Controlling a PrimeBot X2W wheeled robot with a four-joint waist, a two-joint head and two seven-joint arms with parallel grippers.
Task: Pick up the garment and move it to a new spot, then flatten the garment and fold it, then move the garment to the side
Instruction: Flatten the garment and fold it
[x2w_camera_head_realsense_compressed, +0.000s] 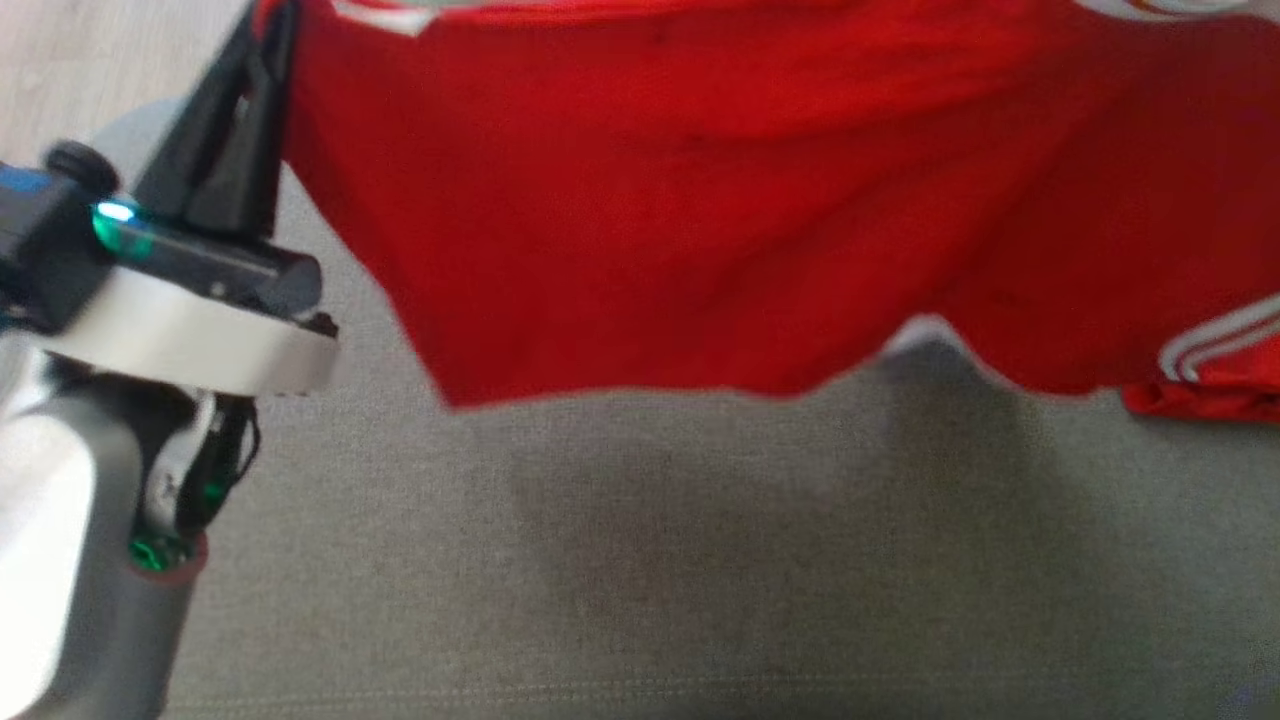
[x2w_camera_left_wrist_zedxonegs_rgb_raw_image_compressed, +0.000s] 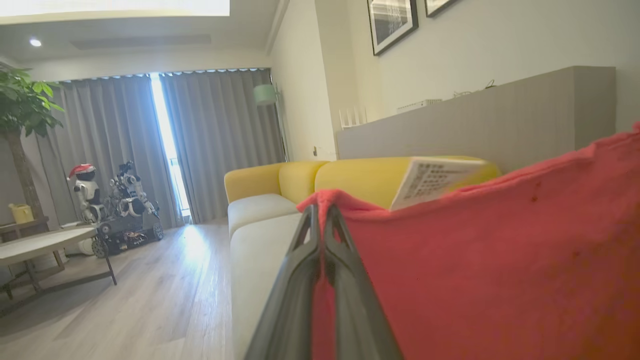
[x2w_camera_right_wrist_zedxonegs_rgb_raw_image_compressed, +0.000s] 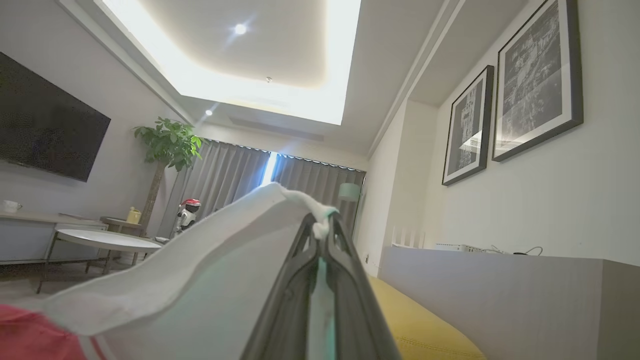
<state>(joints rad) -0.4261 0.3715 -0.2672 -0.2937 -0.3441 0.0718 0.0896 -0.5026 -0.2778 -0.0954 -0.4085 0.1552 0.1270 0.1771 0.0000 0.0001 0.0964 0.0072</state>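
The red jersey (x2w_camera_head_realsense_compressed: 700, 200) hangs spread above the sofa seat (x2w_camera_head_realsense_compressed: 640, 560) — light, limp, probably slippery knit. The left gripper (x2w_camera_left_wrist_zedxonegs_rgb_raw_image_compressed: 320, 215) pinches a red corner and the right gripper (x2w_camera_right_wrist_zedxonegs_rgb_raw_image_compressed: 320, 225) a white edge, fingers pressed together on cloth. Holding it by the corners looks like the best way to keep it flat.

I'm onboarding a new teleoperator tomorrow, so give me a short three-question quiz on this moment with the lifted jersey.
1. True or false: the left end effector is shut on the red jersey.
2. Which colour is the fabric pinched by the right end effector? A white, B yellow, C black.
3. Fill in: in the head view the jersey hangs over a ___ sofa seat.
Key: 1 true; 2 A; 3 grey.
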